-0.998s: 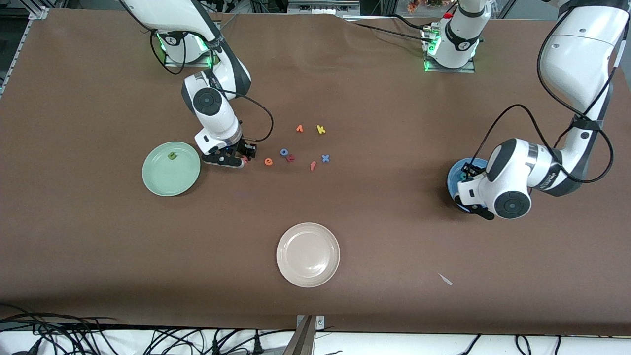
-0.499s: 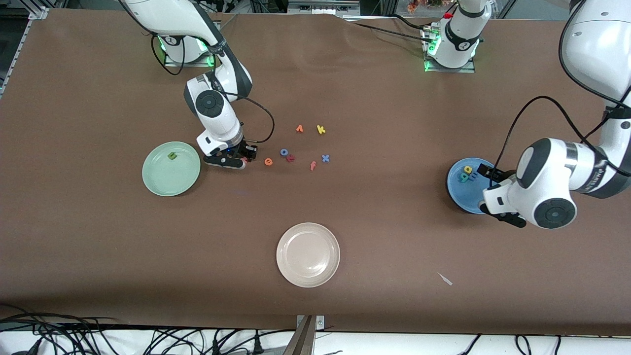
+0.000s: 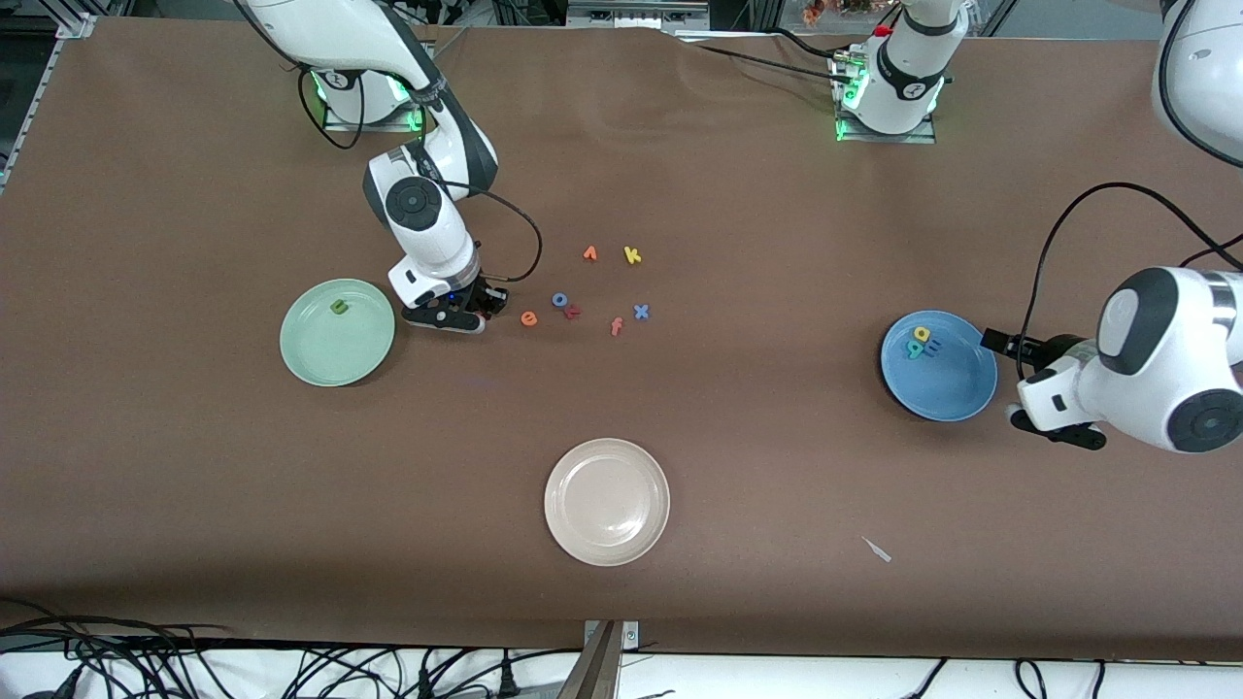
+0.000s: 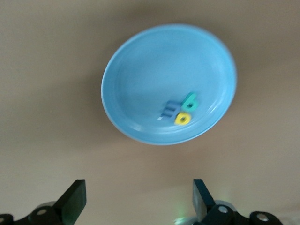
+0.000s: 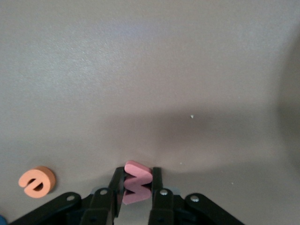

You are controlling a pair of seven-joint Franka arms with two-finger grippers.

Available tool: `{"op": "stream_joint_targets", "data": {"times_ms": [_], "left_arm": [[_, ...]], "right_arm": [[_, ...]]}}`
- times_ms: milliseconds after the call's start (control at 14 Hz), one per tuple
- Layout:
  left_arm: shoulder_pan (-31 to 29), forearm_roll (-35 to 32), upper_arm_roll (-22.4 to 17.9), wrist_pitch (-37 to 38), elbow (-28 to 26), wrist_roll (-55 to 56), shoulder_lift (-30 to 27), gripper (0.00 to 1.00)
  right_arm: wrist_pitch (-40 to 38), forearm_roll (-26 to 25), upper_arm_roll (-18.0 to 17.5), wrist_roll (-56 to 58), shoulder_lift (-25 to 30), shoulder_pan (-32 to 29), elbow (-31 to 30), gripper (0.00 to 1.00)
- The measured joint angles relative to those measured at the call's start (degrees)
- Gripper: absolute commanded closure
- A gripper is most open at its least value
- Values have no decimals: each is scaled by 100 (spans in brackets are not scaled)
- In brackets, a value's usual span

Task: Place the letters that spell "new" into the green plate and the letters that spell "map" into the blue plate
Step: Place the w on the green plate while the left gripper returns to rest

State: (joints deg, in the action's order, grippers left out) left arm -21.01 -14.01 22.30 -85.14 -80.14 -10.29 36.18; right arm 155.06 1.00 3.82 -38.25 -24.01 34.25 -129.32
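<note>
Orange e [image 3: 528, 317] lies just beside the right end effector [image 5: 137, 199] clamping the pink w [image 5: 136, 183].

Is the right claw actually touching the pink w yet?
Touching. The right wrist view shows the right claw shut on the pink w, both fingers pressed against its sides with no gap.

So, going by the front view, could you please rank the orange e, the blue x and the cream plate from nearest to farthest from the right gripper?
Right gripper, shut on the pink w:
1. Orange e, just beside it.
2. Blue x, farther toward the left arm's end.
3. Cream plate, nearer the front camera.
</note>
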Motion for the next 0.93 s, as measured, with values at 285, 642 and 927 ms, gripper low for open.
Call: {"op": "stream_joint_targets", "data": {"times_ms": [285,642,927], "left_arm": [[430,884,-954,-575,-448,-12,-1025,0],[1349,935,-1577,-659,-1332,14,-2411,0],[1481,936,-1735,-949,-1695,-12,-3121,0]], "right_arm": [[-1835,-3,366,804,231,11,843,97],[-2656,-2,1657,3359,689,-31,1053,96],[-2092,1,2181,4226,706,-59,551,96]]}}
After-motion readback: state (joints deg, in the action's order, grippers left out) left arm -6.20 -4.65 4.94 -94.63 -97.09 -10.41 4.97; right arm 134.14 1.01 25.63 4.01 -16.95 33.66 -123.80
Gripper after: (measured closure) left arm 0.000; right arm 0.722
